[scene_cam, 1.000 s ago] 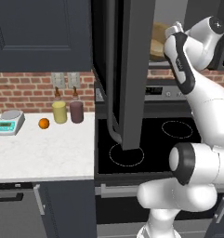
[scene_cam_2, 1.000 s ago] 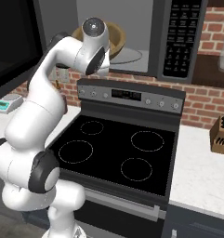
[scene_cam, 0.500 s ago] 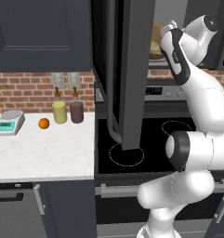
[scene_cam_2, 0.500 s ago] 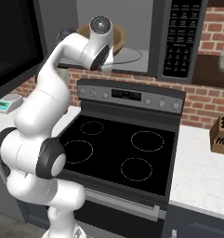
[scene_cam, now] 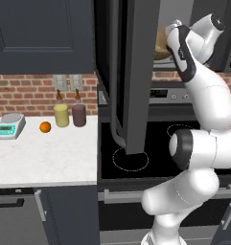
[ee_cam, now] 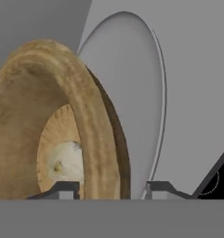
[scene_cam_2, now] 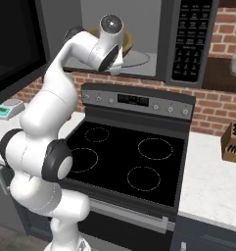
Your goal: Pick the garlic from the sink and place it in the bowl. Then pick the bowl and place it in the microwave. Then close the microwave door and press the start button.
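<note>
Bowl (ee_cam: 92, 135) rim stands between parted claw (ee_cam: 112, 189) tips inside microwave (scene_cam_2: 139, 29).

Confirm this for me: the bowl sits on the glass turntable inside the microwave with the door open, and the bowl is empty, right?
Not quite. The bowl is not empty: the hand view shows the garlic lying inside it. The rest holds: the bowl sits on the turntable inside the microwave, and the microwave door stands open.

Arm reaches high, fingers (ee_cam: 62, 189) parted either side of a rim.
</note>
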